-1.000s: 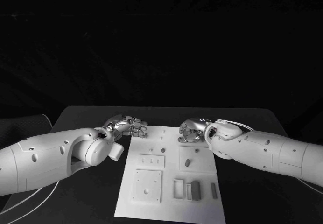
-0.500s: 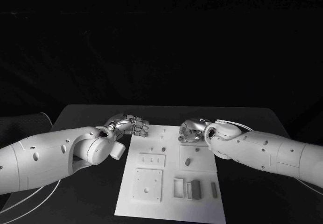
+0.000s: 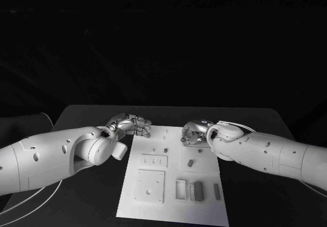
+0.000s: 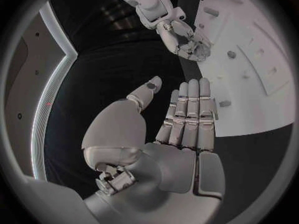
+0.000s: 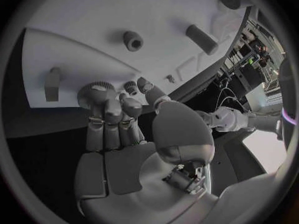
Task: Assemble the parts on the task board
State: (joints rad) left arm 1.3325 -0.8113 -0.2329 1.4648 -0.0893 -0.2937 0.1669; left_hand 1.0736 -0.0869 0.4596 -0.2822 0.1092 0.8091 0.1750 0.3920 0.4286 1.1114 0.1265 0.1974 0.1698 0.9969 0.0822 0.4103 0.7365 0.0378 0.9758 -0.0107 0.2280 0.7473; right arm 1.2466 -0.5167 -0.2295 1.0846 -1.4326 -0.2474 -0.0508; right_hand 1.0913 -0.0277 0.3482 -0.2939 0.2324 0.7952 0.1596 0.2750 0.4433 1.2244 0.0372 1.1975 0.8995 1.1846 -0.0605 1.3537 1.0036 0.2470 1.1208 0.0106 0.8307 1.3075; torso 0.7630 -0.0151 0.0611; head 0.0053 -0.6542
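Board: flat white rectangular task board (image 3: 204, 208) lies mid-table on black tabletop (image 3: 81, 118), long axis running away from robot. Near end: raised square plate (image 3: 149, 187) w/ holes, beside it grey block parts (image 3: 198, 190) lying next to empty white frames. Mid-board: small grey cylindrical part (image 3: 190, 164). Far end, L edge: silver left hand (image 3: 131, 126), fingers straight and together, thumb apart, holding nothing. Far end, R side: silver right hand (image 3: 191, 133), fingers curled in over board; whether it pinches a part cannot be told.
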